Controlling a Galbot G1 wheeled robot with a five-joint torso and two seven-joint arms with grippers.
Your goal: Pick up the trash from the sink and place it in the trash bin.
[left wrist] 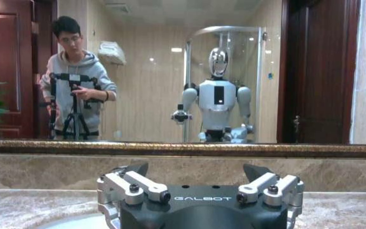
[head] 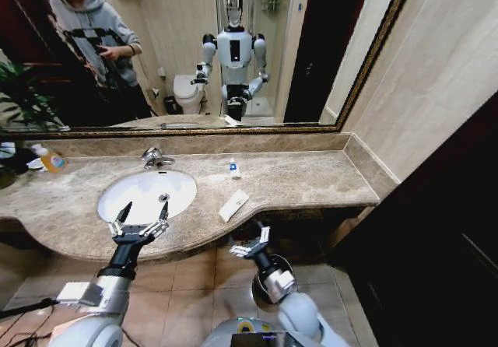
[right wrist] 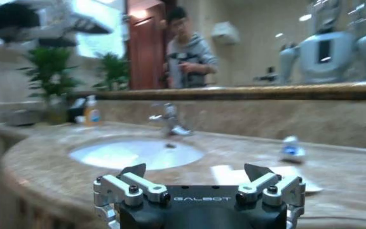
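In the head view, the left gripper (head: 138, 218) hovers over the near rim of the sink (head: 117, 194), its fingers spread apart and holding nothing. The basin looks bare; no litter can be made out inside it. The trash lies on the marble counter (head: 311, 177) instead: a flat white packet (head: 233, 205) just right of the basin near the front edge, and a tiny white-blue tube (head: 234, 168) farther back toward the wall. The right gripper (head: 250, 243) sits lower, in front of the counter edge and just short of the packet, fingers also apart and empty. A dark round shape with a shiny rim, probably the trash bin (head: 274, 271), shows on the floor behind the right forearm. An orange-liquid bottle (head: 51, 159) stands at the far left and is not part of the job.

In the left wrist view, the left gripper (left wrist: 201, 182) points at the mirror wall, fingers open, with a pale sliver of basin beneath it.

In the right wrist view, the right gripper (right wrist: 199, 182) faces across the counter, fingers wide. The packet (right wrist: 269, 174) lies just beyond its fingertips, the tube (right wrist: 291, 149) farther off, and the sink (right wrist: 135, 153) with its faucet (right wrist: 169, 119) off to one side.

The step in hand appears to be the approach, before any grasp. The next move would call for moving the right gripper forward over the counter edge and getting a finger under the thin, flat packet.
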